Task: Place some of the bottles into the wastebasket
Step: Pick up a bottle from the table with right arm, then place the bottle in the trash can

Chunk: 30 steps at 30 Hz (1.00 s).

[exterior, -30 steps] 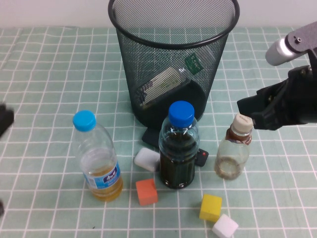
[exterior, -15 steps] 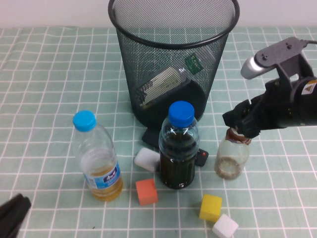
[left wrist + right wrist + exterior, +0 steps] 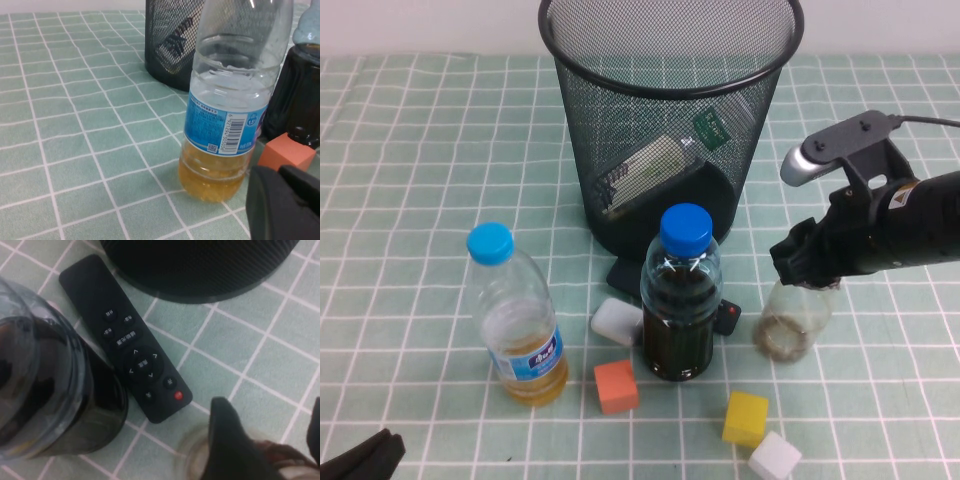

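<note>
Right gripper (image 3: pixel 807 268), fingers nearly closed, is at the squat clear bottle's (image 3: pixel 791 322) brown neck beside the black mesh wastebasket (image 3: pixel 670 120); left gripper (image 3: pixel 365 462) low at the near table edge, cannot tell its state.

Small squat bottle's (image 3: pixel 786 324) cap and neck hidden under the right end effector (image 3: pixel 807 268), left end effector (image 3: pixel 365 462) cut off at the high view's bottom edge, remote control (image 3: pixel 725 318) mostly hidden behind the dark-liquid bottle (image 3: pixel 680 298), label print too small to read.

Right tool (image 3: pixel 807 268) over small bottle (image 3: pixel 788 322), right of dark bottle (image 3: pixel 679 300), before wastebasket (image 3: pixel 669 120); left tool (image 3: pixel 365 462) near-left
</note>
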### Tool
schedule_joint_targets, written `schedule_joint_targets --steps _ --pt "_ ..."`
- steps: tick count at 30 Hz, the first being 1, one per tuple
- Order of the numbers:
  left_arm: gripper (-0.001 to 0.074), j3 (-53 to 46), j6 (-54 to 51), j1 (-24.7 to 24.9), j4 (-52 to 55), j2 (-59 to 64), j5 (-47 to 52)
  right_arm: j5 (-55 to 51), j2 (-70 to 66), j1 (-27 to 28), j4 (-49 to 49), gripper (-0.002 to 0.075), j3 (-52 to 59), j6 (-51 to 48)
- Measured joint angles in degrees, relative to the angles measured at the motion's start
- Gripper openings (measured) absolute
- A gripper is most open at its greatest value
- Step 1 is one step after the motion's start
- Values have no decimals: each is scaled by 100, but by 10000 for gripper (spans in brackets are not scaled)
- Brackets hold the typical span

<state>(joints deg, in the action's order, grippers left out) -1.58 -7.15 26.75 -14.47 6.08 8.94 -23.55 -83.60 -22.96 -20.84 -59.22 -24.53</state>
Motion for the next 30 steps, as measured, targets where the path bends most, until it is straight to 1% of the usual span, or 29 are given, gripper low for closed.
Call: schedule_joint_targets --steps 1,4,7,9,11,13,15,17,19,21,24,27,30 --pt "-4 0 0 0 0 0 0 -15 71 0 108 -6 0 171" --pt "-4 0 0 0 0 0 0 -214 305 10 931 0 -90 1022" --pt "-4 0 0 0 0 0 0 -1070 464 10 2177 0 -567 2173" --pt "-4 0 0 0 0 0 0 -1950 476 10 3049 0 -1157 2948" --pt "-4 0 0 0 0 0 0 -2649 456 10 3594 0 -1824 3338" --pt "-4 0 0 0 0 0 0 -3021 422 10 3923 0 -2642 3460" --pt "-4 0 0 0 0 0 0 -3128 343 10 4176 0 -3570 3556" --pt "-4 0 0 0 0 0 0 -3217 193 10 4139 0 -4514 3555" --pt "-4 0 0 0 0 0 0 -3241 -76 -11 3911 0 -5468 3303" --pt "-4 0 0 0 0 0 12 -3220 -448 -11 3285 0 -6460 2790" --pt "-4 0 0 0 0 0 49 -3233 -1090 -11 2245 0 -7618 2144" --pt "-4 0 0 0 0 0 49 -3407 -1760 -11 1389 0 -8366 2019" --pt "-4 0 0 0 0 0 49 -3415 -2357 -11 967 0 -8561 1915"
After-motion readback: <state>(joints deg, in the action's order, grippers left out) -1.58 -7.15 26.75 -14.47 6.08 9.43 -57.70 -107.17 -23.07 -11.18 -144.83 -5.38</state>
